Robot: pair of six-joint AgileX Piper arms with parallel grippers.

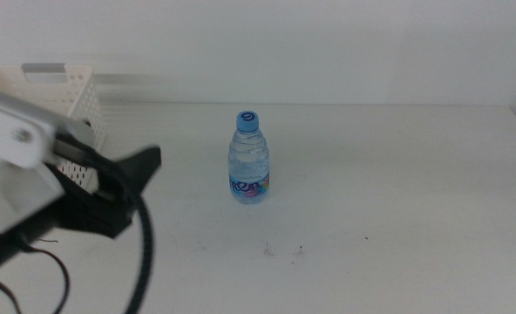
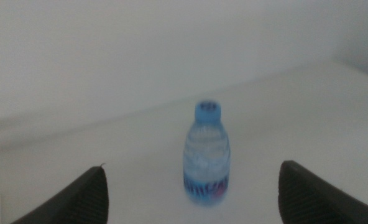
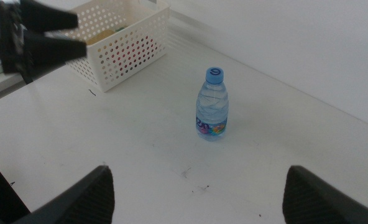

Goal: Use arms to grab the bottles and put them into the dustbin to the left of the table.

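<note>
A small clear water bottle (image 1: pixel 249 158) with a blue cap stands upright in the middle of the white table (image 1: pixel 397 192). My left gripper (image 1: pixel 132 187) is open and empty. It is over the table's left part, to the left of the bottle and apart from it, in front of the white perforated dustbin (image 1: pixel 62 98). In the left wrist view the bottle (image 2: pixel 206 155) stands ahead between the wide-open jaws of the left gripper (image 2: pixel 193 167). My right gripper (image 3: pixel 197 168) is open and empty, and out of the middle view. No tea bottle or red can shows clearly.
The right wrist view shows the bottle (image 3: pixel 212 106), the dustbin (image 3: pixel 125 46) at the table's far left corner with something yellowish inside, and the left gripper (image 3: pixel 50 32) in front of it. A few dark specks (image 1: pixel 282 251) lie on the table in front of the bottle.
</note>
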